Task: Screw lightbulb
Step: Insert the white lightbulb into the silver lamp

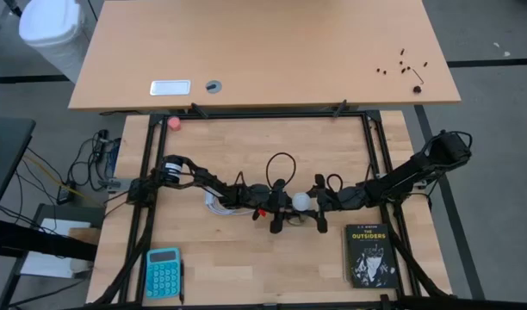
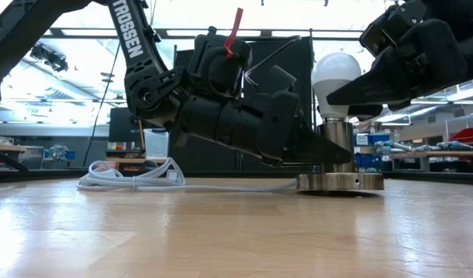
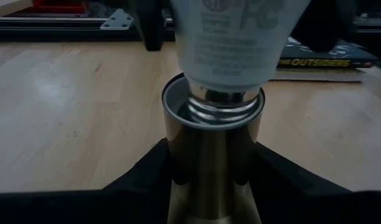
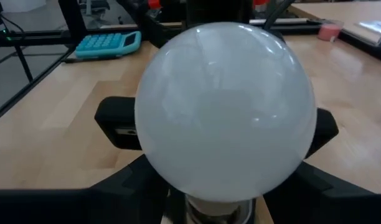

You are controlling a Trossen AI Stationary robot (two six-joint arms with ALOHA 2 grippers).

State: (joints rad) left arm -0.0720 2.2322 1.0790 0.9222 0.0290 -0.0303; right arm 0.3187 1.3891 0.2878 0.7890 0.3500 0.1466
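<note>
The white lightbulb (image 2: 336,71) stands upright with its grey screw base (image 3: 223,104) in the cup of a metal socket (image 2: 337,137). The socket's round disc foot (image 2: 339,183) rests on the wooden table, near its middle. My left gripper (image 2: 326,154) comes from the table's left and is shut on the socket's stem. Coming from the right, my right gripper (image 4: 223,186) is shut on the bulb below its globe (image 4: 225,112). In the high view both grippers meet at the bulb (image 1: 300,201). My left gripper pinches the socket's upright stem (image 3: 213,163) between its two fingers (image 3: 147,183), below the cup. The fingers come nearly level from the table's left. The socket stands upright, its disc foot on the table. My right gripper holds the lightbulb at its narrowing neck (image 2: 338,99), one finger (image 4: 125,180) on either side, below the globe. The fingers come from the table's right, slanting slightly down. The bulb stands upright with its screw base in the socket's cup; the globe hides the contact itself.
A white cord (image 2: 136,179) lies coiled on the table left of the socket. A black book (image 1: 369,255) lies near right, a blue calculator (image 1: 163,272) near left, a pink thing (image 1: 173,123) far left. Black frame rails (image 1: 375,146) border the table.
</note>
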